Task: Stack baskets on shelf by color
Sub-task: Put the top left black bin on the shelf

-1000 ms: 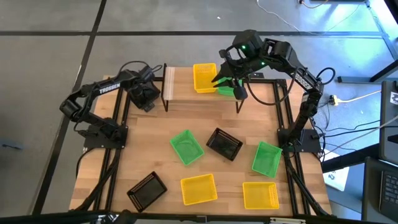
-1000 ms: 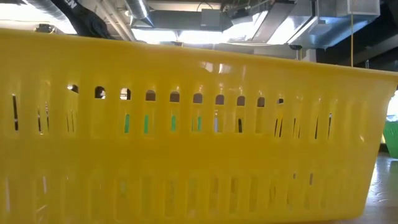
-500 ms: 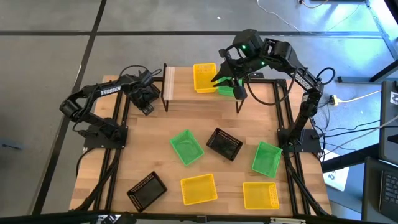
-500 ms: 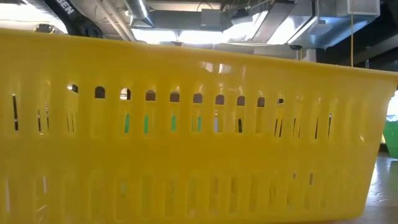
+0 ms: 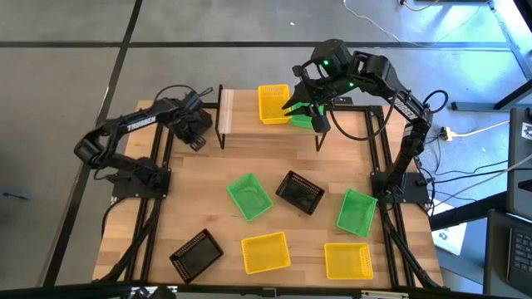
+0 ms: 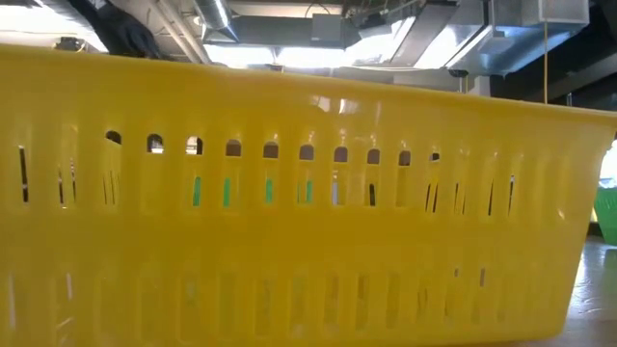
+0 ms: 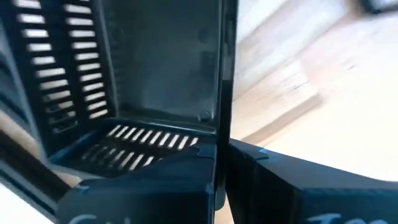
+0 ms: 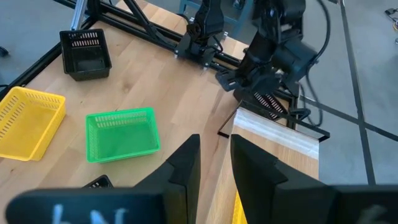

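The shelf [image 5: 226, 108] stands at the table's far edge. On its plank sit a yellow basket [image 5: 273, 103] and, to its right, a green basket [image 5: 301, 121] half hidden under my right arm. My right gripper [image 5: 293, 106] hangs over the yellow basket's right wall, open by a narrow gap [image 8: 215, 168]; a sliver of yellow shows low in that gap. My left gripper [image 5: 193, 124] is just left of the shelf's left end, shut on a black basket [image 7: 143, 74]. Six more baskets lie on the table. My left gripper pinches one side wall of the black basket at its rim [image 7: 222, 118], with one finger inside the basket and one outside. The basket is lifted clear of the table and tilted, its open side turned toward the wrist camera. My right gripper: I cannot tell whether it touches the yellow basket.
On the table lie a green basket [image 5: 249, 197], a black one [image 5: 299, 192], a green one [image 5: 357, 211], a black one [image 5: 197, 253] and two yellow ones [image 5: 265, 252] [image 5: 348, 260]. One yellow basket [image 6: 308, 212] fills the low view. The shelf's left part is bare.
My left arm has shut its gripper on the black basket, close to the shelf's left end, and its elbow has moved out a little to the left. My right gripper has kept still.
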